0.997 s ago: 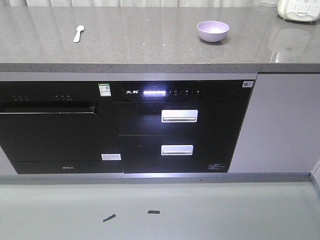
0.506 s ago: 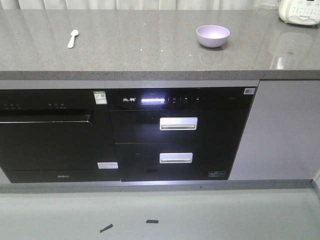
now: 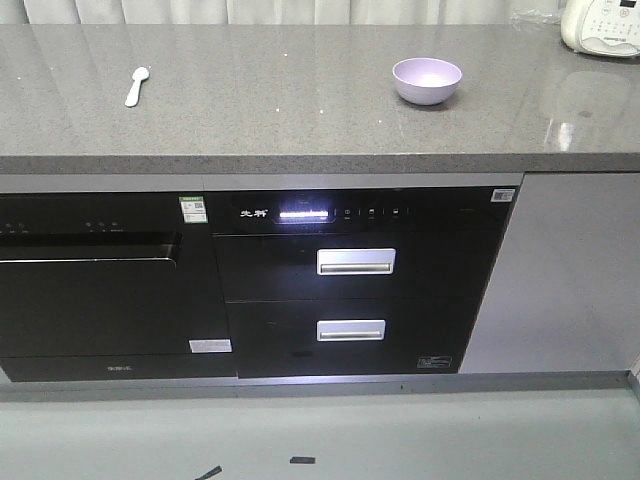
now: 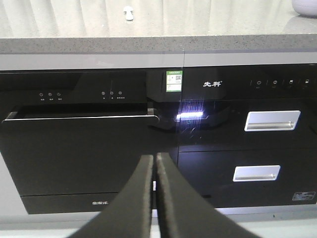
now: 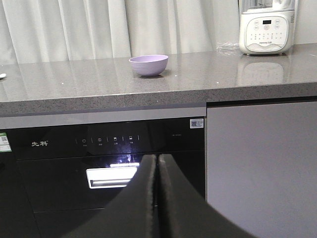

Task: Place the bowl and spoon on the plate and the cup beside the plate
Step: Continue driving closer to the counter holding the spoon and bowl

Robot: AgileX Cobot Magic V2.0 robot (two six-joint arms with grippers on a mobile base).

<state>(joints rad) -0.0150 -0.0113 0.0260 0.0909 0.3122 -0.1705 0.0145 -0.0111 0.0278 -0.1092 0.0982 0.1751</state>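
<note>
A lavender bowl (image 3: 427, 80) stands upright on the grey countertop (image 3: 280, 100), right of centre; the right wrist view shows the bowl (image 5: 148, 64) too. A pale spoon (image 3: 136, 85) lies on the counter's left part, and shows as a small white shape, the spoon (image 4: 129, 12), in the left wrist view. The plate and the cup are out of view. My left gripper (image 4: 155, 159) is shut and empty, low in front of the black appliance fronts. My right gripper (image 5: 157, 159) is shut and empty too, below counter height.
Under the counter sit a black oven-like unit (image 3: 90, 290) and a black two-drawer unit with silver handles (image 3: 355, 261). A white appliance (image 3: 600, 25) stands at the counter's far right. A grey cabinet door (image 3: 570, 270) is at the right. Curtains hang behind.
The front view has shifted: the counter and cabinets sit lower and closer in frame, the spoon drifted left and the bowl slightly down. The objects themselves have not moved.
</note>
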